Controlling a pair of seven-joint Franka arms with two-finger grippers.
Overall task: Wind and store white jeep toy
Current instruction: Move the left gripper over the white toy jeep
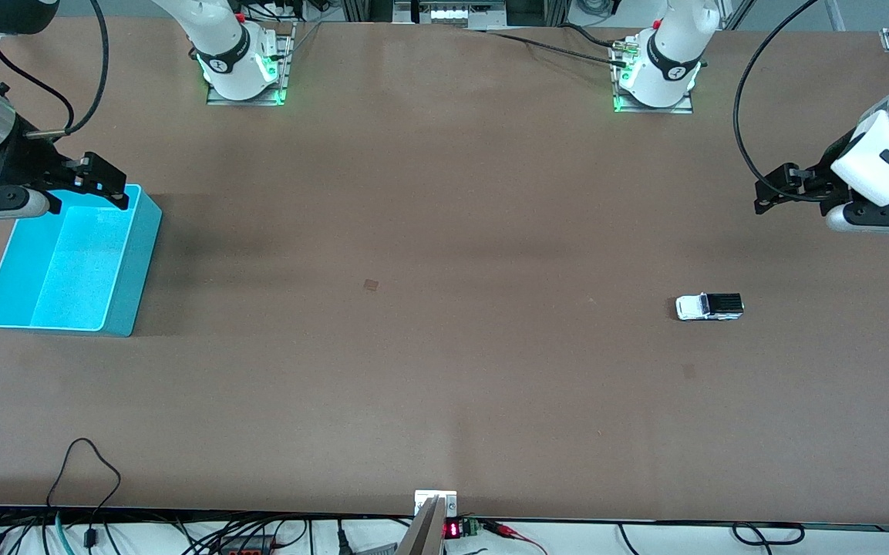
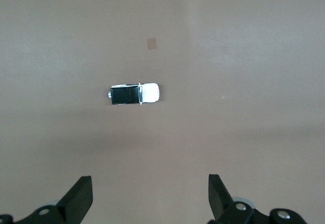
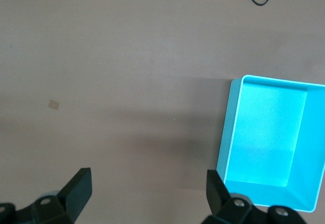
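Both your grippers hang open: left gripper (image 1: pixel 787 187) above bare table (image 1: pixel 444 347) near the jeep (image 1: pixel 709 307), right gripper (image 1: pixel 97 181) over bare table beside the bin (image 1: pixel 132 262).

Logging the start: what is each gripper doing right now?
Left gripper: open, holding nothing.
Right gripper: open, holding nothing.

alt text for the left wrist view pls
A white jeep toy with a black roof sits alone on the brown table, untouched. The left pincer hangs above it with its fingers spread wide, holding nothing.
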